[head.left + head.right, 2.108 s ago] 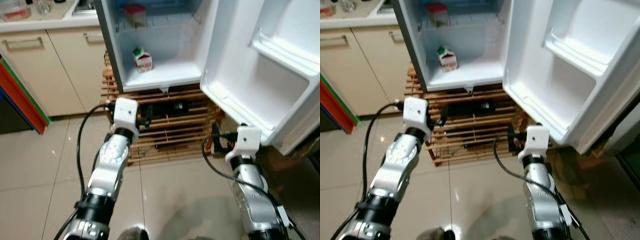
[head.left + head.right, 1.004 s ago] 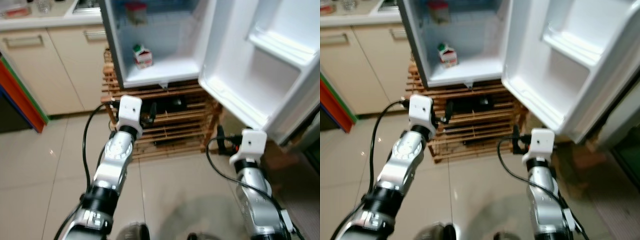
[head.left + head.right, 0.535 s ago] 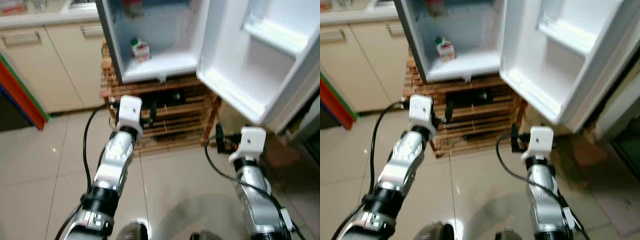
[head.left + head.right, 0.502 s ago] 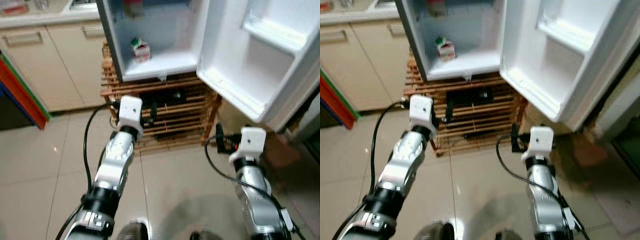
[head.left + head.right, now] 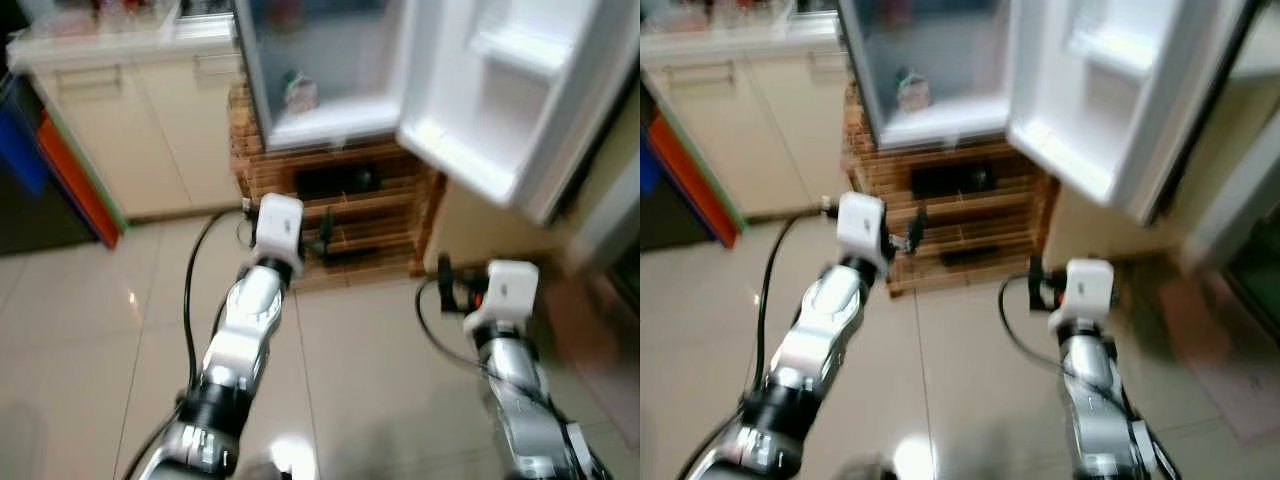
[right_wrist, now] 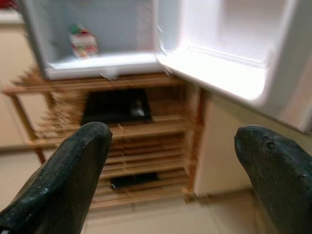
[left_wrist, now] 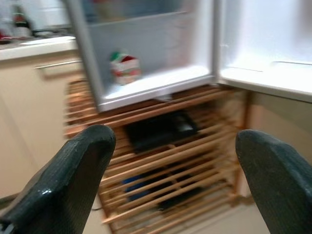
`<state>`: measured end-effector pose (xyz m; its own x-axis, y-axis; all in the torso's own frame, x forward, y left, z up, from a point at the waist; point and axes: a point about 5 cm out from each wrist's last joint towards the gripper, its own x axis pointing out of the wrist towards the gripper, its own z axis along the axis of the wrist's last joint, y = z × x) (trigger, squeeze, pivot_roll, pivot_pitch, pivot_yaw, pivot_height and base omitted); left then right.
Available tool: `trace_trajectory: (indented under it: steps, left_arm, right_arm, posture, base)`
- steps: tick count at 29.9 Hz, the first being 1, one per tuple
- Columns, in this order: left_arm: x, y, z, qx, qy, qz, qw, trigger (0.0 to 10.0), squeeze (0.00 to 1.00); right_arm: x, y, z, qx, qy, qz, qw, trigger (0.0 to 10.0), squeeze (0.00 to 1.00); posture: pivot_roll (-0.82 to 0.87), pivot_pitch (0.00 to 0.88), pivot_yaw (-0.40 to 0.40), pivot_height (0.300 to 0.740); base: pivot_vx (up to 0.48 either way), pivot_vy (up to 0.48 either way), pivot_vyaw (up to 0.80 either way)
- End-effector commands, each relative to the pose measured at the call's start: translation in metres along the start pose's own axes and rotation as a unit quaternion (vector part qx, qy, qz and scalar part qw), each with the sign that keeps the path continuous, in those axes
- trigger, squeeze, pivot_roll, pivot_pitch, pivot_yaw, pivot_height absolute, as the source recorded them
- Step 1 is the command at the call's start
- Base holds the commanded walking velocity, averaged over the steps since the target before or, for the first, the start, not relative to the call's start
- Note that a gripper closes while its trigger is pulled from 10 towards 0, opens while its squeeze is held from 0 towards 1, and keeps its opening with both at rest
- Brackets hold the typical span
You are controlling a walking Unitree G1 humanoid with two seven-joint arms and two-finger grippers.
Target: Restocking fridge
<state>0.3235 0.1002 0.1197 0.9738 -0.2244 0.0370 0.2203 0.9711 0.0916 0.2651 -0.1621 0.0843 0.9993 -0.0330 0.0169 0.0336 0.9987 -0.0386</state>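
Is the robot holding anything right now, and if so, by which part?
Nothing is held. The left pincer and the right pincer are both open and empty, pointing at the open fridge; its milk carton stands untouched inside.

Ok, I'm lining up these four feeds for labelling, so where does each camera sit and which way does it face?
Left eye view: on the head, looking forward and down at the open fridge and wooden rack; both silver arms show.
Right eye view: the head camera's other eye, same scene.
Left wrist view: on the left wrist, looking along the left gripper, jaws spread, at the milk carton.
Right wrist view: on the right wrist, looking along the right gripper, jaws spread, toward the fridge door.
Both wrist views share the carton and rack.
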Motion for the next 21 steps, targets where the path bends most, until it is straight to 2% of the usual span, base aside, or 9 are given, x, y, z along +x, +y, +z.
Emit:
trace_trajectory:
  steps: [1, 6, 10, 13, 21]
  left_arm:
    - [0.0019, -0.0089, 0.0022, -0.002, -0.001, -0.009, 1.0, 10.0, 0.0]
    - [0.0021, -0.0082, 0.001, -0.005, 0.003, 0.001, 1.0, 10.0, 0.0]
    - [-0.0013, -0.0148, 0.0017, -0.011, -0.002, -0.012, 1.0, 10.0, 0.0]
    - [-0.0022, -0.0159, -0.0005, 0.004, 0.006, -0.001, 1.0, 10.0, 0.0]
    - [-0.0002, -0.013, -0.0013, 0.002, 0.01, 0.015, 1.0, 10.0, 0.0]
  right_arm:
    - [-0.0005, -0.0082, 0.0014, -0.009, -0.001, -0.016, 1.0, 10.0, 0.0]
    - [-0.0008, -0.0061, 0.002, -0.016, -0.003, -0.008, 1.0, 10.0, 0.0]
    - [0.0004, -0.0006, 0.0049, -0.019, -0.009, 0.004, 1.0, 10.0, 0.0]
    - [0.0017, 0.0, 0.0055, -0.019, -0.009, 0.007, 1.0, 10.0, 0.0]
    - [0.0021, -0.0013, 0.0038, -0.021, -0.005, 0.009, 1.0, 10.0, 0.0]
  posture:
    - [-0.05, 0.051, 0.049, 0.74]
    - [-0.05, 0.052, 0.049, 0.74]
    - [-0.05, 0.052, 0.047, 0.74]
    - [-0.05, 0.051, 0.045, 0.74]
    - [-0.05, 0.049, 0.043, 0.74]
  base:
    - [0.352, -0.281, 0.0]
    - [0.0, 0.0, 0.0]
    - [0.0, 0.0, 0.0]
    - [0.167, -0.41, 0.0]
    - [0.289, -0.38, 0.0]
